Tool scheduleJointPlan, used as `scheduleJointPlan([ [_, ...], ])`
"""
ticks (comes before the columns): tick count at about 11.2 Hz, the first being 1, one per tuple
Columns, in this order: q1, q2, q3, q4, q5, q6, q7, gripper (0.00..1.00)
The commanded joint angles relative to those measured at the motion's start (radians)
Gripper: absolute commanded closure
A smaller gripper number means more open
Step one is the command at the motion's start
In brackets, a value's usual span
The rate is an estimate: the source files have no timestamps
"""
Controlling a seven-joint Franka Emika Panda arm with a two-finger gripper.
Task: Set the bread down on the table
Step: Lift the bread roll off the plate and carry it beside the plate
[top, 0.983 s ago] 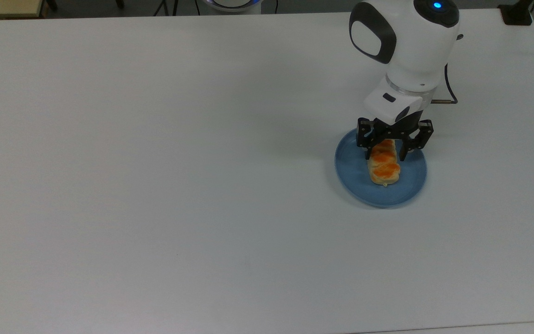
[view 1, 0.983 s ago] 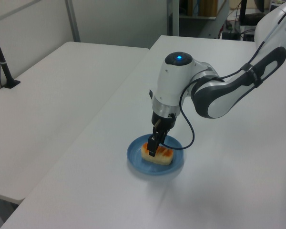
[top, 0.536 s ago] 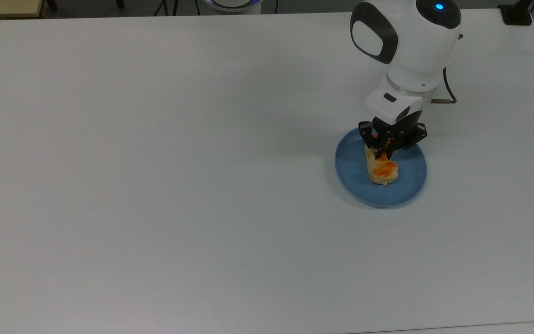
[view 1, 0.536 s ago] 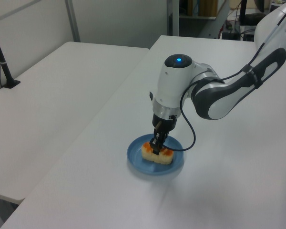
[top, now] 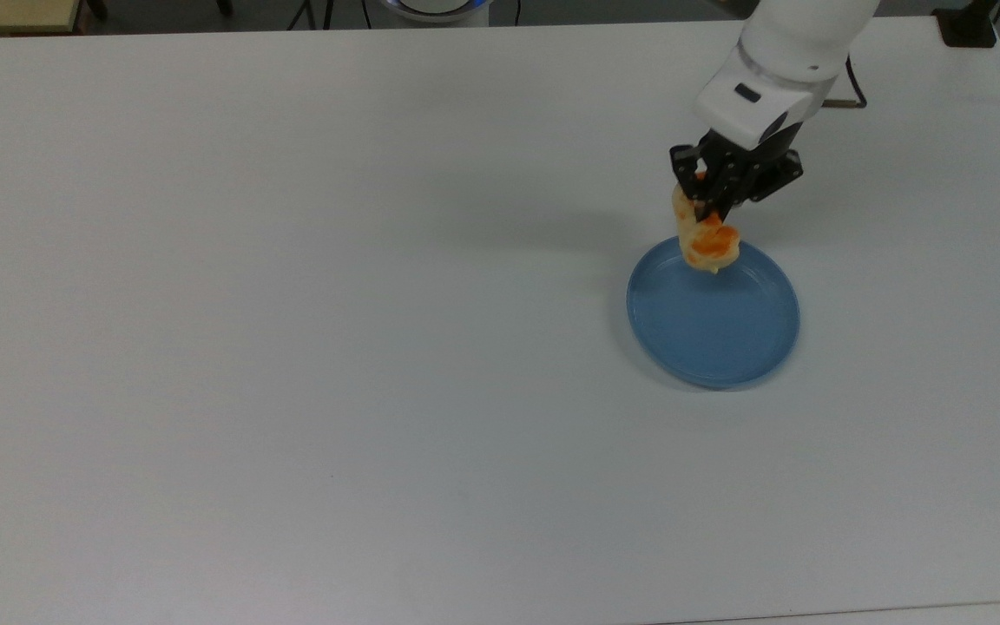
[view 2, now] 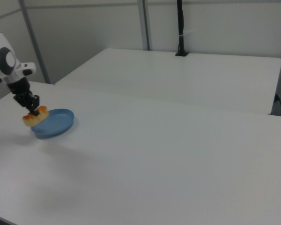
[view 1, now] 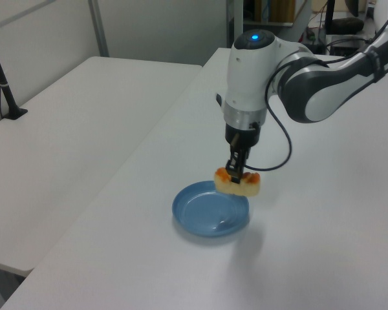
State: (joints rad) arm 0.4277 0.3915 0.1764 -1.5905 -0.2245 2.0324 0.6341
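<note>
Your hand (top: 713, 201) is clenched on the bread (top: 703, 235), pinching it from above near its middle. In the left view the bread (view 1: 237, 183) hangs in the air, clear of the blue plate (view 1: 204, 213), above the plate's far rim in the centre of the frame. In the top view it sits in the upper right, overlapping the plate's upper edge (top: 665, 256). The plate rests flat on the white bench (top: 292, 304). In the right view, at the left edge, the bread (view 2: 33, 116) seems to tilt slightly, though you can't confirm that there.
</note>
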Motion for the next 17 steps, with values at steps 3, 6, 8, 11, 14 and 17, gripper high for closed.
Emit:
scheduleJointPlan([
  [3,0.046,-0.034,0.095,-0.083,0.033,-0.136,0.061,0.85],
  [6,0.045,-0.147,0.098,-0.260,0.062,-0.121,0.056,0.89],
  [8,0.036,-0.151,0.098,-0.298,0.079,-0.118,0.050,0.89],
  [11,0.026,-0.137,0.097,-0.344,0.079,-0.020,0.056,0.89],
  [14,0.008,-0.125,0.097,-0.348,0.082,-0.003,0.058,0.74],
  [17,0.000,-0.128,0.097,-0.330,0.082,-0.065,0.058,0.00],
])
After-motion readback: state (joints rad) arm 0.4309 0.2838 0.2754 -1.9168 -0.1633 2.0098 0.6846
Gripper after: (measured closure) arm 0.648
